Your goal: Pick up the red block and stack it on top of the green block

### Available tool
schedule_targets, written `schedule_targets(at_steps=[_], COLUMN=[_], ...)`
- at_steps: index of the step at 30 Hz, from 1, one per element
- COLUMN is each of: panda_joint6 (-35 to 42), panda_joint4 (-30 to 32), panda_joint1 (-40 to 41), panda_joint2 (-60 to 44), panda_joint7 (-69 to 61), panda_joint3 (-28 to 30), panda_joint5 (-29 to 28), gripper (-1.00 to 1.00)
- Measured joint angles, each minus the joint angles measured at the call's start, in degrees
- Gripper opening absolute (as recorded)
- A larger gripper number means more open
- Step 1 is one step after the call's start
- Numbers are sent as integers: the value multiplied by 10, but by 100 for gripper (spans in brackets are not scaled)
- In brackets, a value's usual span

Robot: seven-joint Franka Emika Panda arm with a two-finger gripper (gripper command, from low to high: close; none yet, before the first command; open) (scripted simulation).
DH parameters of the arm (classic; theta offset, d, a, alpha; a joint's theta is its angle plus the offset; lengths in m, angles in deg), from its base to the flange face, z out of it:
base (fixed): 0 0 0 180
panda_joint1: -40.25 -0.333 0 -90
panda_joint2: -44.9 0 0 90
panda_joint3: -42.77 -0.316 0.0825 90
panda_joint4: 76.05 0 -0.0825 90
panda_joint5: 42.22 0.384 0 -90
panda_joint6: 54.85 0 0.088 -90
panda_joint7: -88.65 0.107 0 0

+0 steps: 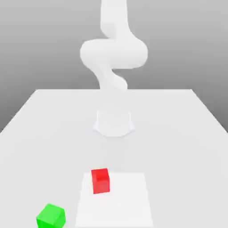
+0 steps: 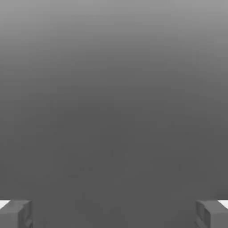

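A white Franka Emika Panda arm (image 1: 114, 53) rises from its base (image 1: 114, 124) on a pale tabletop (image 1: 178, 147) in the exterior view, its upper links running out at 12 o'clock; the two-finger gripper (image 2: 114, 214) stands wide open in the hand view, its fingertips (image 2: 15, 214) far apart at 7 and 5 o'clock as that picture is shown, nothing held between them; a red block (image 1: 101, 181), a plain cube, sits near 6 o'clock in the exterior view, its lower part over a flat white square (image 1: 127, 200), at that square's 11 o'clock; a green block (image 1: 51, 216), also a plain cube, sits at 7 o'clock in the same view, turned at an angle and partly cut by the frame's edge; the two blocks stand apart, unstacked, the green one at the red one's 8 o'clock.
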Motion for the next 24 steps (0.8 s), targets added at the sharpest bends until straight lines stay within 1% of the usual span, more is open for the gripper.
schedule_targets(at_steps=[5,11,14,17,18,20,24], panda_joint6=[-66,-144,-188,-239,-253,-277,-324], panda_joint4=[72,157,203,254,263,267,260], panda_joint1=[-23,-39,-40,-33,-30,-30,-24], panda_joint2=[-103,-226,-294,-368,-386,-417,-473], panda_joint7=[-58,-119,-143,-152,-152,-159,-184], panda_joint3=[41,69,75,81,83,83,69], panda_joint5=[22,37,32,0,-9,-7,25], gripper=[0,0,0,0,0,0,0])
